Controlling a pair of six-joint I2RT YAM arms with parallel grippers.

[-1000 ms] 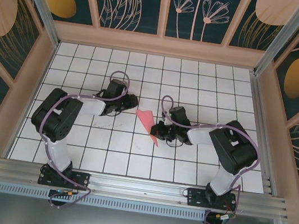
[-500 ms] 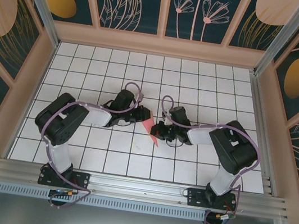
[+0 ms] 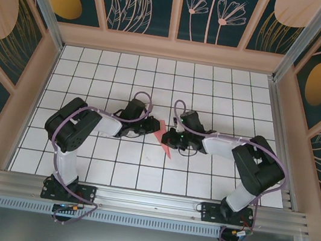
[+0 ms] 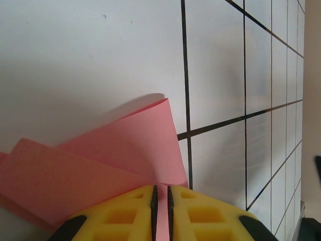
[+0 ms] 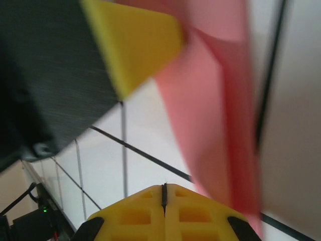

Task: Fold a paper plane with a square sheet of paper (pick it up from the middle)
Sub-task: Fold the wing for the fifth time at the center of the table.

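Left pincer (image 4: 161,201) is part open with the folded paper (image 4: 125,145) at its tips. Right pincer (image 5: 164,201) is moving pressed together beside it. Advise pulling gently, crease aligned.

We find the overhead view bright and evenly lit from above, sharp everywhere, with only soft short shadows on the white counter (image 3: 140,172). In the left wrist view the sheet of paper (image 4: 100,155) is in focus and throws a soft grey shadow. The right wrist view is blurred; the sheet there looks smeared.
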